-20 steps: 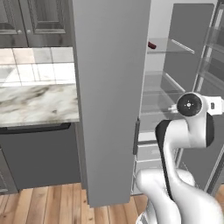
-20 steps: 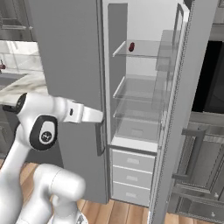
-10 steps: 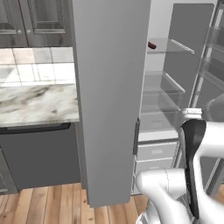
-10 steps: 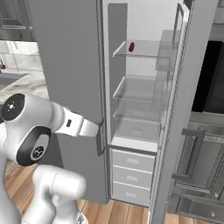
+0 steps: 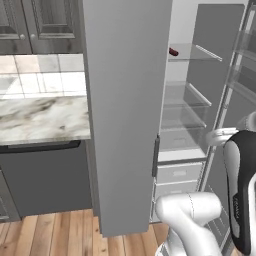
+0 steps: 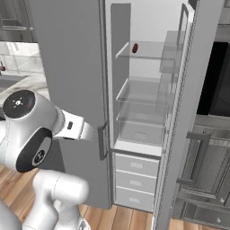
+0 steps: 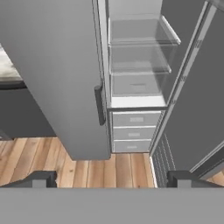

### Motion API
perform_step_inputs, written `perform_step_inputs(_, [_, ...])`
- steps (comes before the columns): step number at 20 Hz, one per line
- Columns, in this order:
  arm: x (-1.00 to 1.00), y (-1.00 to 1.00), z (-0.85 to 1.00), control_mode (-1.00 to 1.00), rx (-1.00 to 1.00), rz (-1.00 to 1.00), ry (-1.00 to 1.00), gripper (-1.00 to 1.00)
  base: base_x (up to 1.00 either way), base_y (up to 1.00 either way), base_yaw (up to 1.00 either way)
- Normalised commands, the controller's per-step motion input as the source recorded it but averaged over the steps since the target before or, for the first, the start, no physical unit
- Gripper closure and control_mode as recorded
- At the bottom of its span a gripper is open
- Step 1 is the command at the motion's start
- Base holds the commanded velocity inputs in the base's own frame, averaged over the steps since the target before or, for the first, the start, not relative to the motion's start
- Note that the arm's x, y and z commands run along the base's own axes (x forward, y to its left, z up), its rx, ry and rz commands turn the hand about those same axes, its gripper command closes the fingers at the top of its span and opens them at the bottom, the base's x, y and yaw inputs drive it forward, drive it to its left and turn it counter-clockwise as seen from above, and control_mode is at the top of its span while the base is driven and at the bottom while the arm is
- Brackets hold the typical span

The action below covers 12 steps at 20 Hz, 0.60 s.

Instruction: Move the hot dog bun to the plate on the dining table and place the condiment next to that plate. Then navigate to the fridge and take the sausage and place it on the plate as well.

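Fridge (image 6: 72, 67): tall, pale grey, right door swung wide, left door shut, clear glass shelves and white drawers below. From the right base camera the compartment sits at centre, the left door at 9 o'clock, the right door at 3 o'clock.

Sausage (image 6: 134, 47): small, reddish-brown, rounded; lies alone on the top glass shelf (image 6: 148, 50), at about 12 o'clock of the compartment. From the left base camera the sausage (image 5: 173, 51) shows at 1 o'clock, half tucked behind the door edge. Judged light, somewhat soft and smooth-skinned, so likely to roll or slip; best pinched across its short width at the middle, with a gentle squeeze. Its exact lie on the shelf is too small to tell.

Gripper (image 7: 112, 179): fingers spread wide, nothing between them, both dark tips at 6 o'clock of the hand camera, which looks at the lower shelves and drawers. Well apart from the sausage and below it.

Step in hand, by judgement: still well below the top shelf; sausage not yet taken.
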Motion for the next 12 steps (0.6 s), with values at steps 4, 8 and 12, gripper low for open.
perform_step_inputs(4, [0.06,0.00,-0.01,1.00,0.00,0.00,0.00,-1.00,0.19,-0.01,0.00])
perform_step_inputs(8, [0.00,0.00,0.00,1.00,0.00,0.00,0.00,-1.00,0.43,-0.26,0.01])
perform_step_inputs(12, [0.00,0.00,0.00,1.00,0.00,0.00,0.00,-1.00,0.61,-0.17,0.01])
